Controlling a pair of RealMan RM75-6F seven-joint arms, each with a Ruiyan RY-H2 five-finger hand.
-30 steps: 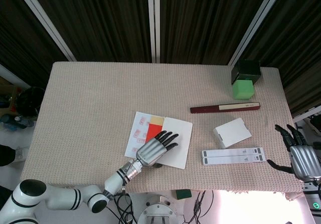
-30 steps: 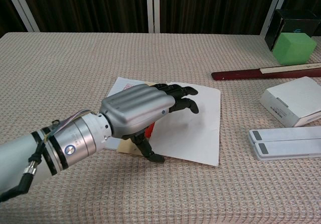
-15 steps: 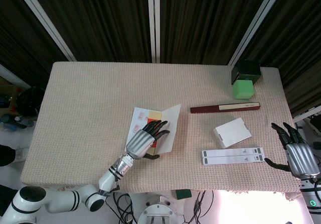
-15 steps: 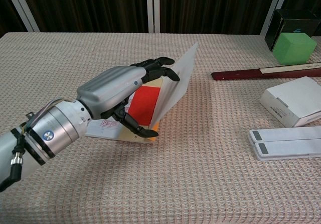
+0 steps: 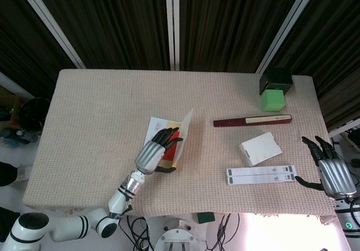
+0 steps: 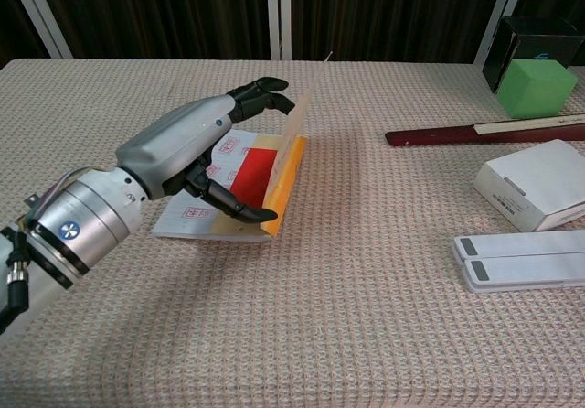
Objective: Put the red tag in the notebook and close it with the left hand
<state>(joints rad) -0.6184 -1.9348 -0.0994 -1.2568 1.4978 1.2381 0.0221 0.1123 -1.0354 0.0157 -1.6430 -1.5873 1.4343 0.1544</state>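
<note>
The notebook (image 6: 203,217) lies open on the table near its front left of centre. The red tag (image 6: 251,174) rests flat on its stamped left page. My left hand (image 6: 186,146) grips the notebook's right cover (image 6: 293,148), fingers over its top edge and thumb near its lower edge, holding it almost upright. In the head view my left hand (image 5: 150,154) covers most of the notebook (image 5: 157,127), and the cover (image 5: 183,134) stands on edge. My right hand (image 5: 332,173) hovers open at the table's right front edge, holding nothing.
A white box (image 5: 260,148) and a flat white double strip (image 5: 263,175) lie to the right. Behind them are a dark red ruler (image 5: 252,120), a green cube (image 5: 273,100) and a black box (image 5: 275,79). The table is covered in beige woven cloth (image 5: 101,104).
My left hand has lifted the right cover from flat to nearly upright, swinging it leftward over the red tag. The right hand has shifted only slightly.
</note>
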